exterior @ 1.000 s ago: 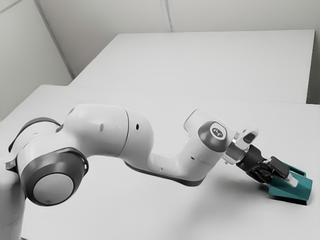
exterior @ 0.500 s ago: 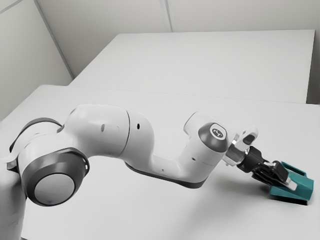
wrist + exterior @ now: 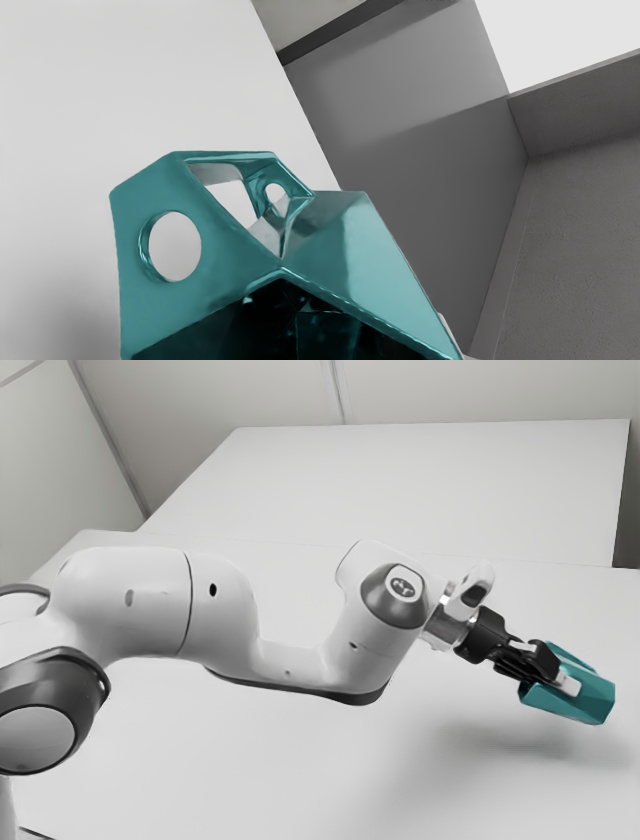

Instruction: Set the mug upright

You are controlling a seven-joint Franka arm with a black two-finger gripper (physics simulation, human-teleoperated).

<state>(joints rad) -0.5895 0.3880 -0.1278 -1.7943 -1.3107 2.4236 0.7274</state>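
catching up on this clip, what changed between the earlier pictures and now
The mug has risen off the table and shifted toward the exterior view's left, held in the gripper, which moved the same way. The mug is still tipped; the table hasn't moved.

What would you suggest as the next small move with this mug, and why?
I would probably tilt the gripper to point more steeply down, with the mug held. The mug is off the table, its shadow separate below, and its mouth faces the gripper, so tilting should turn the mouth upward.
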